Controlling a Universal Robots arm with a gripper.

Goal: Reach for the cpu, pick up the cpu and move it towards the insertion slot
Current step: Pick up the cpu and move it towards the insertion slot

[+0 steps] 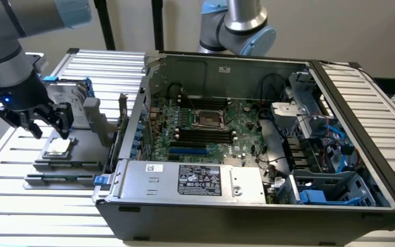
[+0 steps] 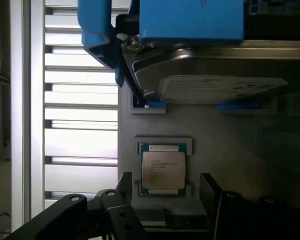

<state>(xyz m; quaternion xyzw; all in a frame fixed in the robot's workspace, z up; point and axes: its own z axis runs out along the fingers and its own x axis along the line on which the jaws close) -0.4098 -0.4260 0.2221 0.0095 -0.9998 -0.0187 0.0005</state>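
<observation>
**Open gripper poised over the cpu**

In the exterior view, the gripper [image 1: 49, 129] hangs just above the cpu [image 1: 57, 148], which lies in a grey holder [image 1: 60, 165] outside the case [image 1: 252, 216]. The insertion slot [image 1: 208, 119] is well apart. In the wrist view, the jaws stand wide and empty, straddling the chip. I'd worry that an off-centre close could catch the holder's lip and skew it.

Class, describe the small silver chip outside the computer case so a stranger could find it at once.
Find the open dark computer case; at the exterior view's left of it a grey fixture sits on the slatted metal table. The flat silver-topped cpu lies in its recess, under the robot's open hand. Unlike the larger blue-framed hard drive, it is small and square.
</observation>
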